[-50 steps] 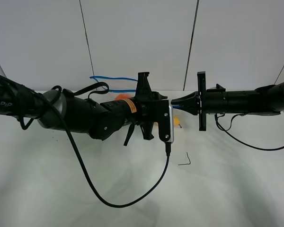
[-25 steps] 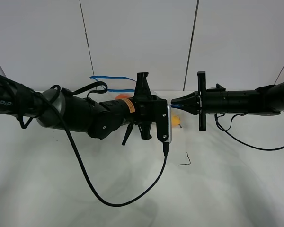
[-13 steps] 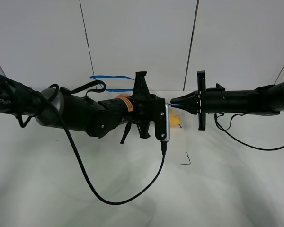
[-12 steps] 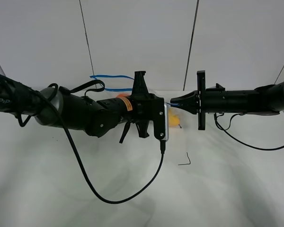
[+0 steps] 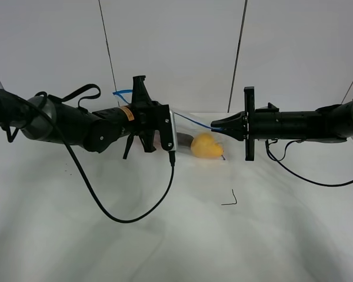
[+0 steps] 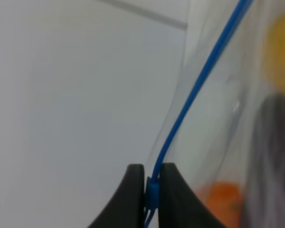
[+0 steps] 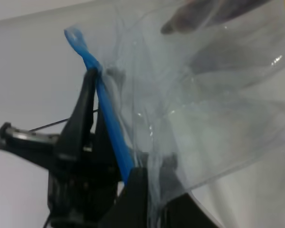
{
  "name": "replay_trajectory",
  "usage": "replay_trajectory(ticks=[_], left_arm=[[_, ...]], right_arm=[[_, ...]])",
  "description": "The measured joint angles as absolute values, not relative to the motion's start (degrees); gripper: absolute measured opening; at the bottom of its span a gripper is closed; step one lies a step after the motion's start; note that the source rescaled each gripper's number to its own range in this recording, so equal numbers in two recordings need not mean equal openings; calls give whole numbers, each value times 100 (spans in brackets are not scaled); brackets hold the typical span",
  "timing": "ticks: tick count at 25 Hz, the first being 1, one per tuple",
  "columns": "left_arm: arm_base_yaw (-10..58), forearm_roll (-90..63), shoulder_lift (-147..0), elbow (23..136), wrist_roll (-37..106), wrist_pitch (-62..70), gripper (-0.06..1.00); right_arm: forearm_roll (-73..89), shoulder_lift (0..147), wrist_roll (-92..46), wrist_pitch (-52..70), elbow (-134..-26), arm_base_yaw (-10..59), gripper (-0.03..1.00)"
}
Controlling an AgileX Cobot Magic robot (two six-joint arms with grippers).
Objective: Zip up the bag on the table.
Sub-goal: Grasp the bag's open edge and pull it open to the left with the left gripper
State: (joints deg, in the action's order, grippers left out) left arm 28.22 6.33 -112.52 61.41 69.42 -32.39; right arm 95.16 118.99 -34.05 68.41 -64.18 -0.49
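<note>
Left fingers [image 6: 135, 190] pinch the bag's [image 7: 218, 118] blue zip strip [image 6: 199, 80]; right fingers [image 7: 138, 187] pinch its far end, strip taut between them

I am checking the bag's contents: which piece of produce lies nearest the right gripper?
The yellow piece, close beside the right gripper; the dark purple piece lies farther off, by the left gripper.
</note>
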Motion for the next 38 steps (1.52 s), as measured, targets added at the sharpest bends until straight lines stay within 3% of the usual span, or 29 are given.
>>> replay_trajectory(ticks=[24,34,36,38], left_arm=[[1307,608,-11252,6141,7192,-3253,0],[1266,620,-11252,6141,7198,-3232,0],[1266,620,-11252,6141,7169,-3232,4],[1228,550,-11252,6141,7104,-3232,15]], right_arm=[[9413,11899,-3405,6869,-6418,-49,0],[9432,11899,-3405,6875,-6418,-49,0],[9432,11899,-3405,6875,-6418,-49,0],[9357,11899,-3405,6880,-6418,-49,0]])
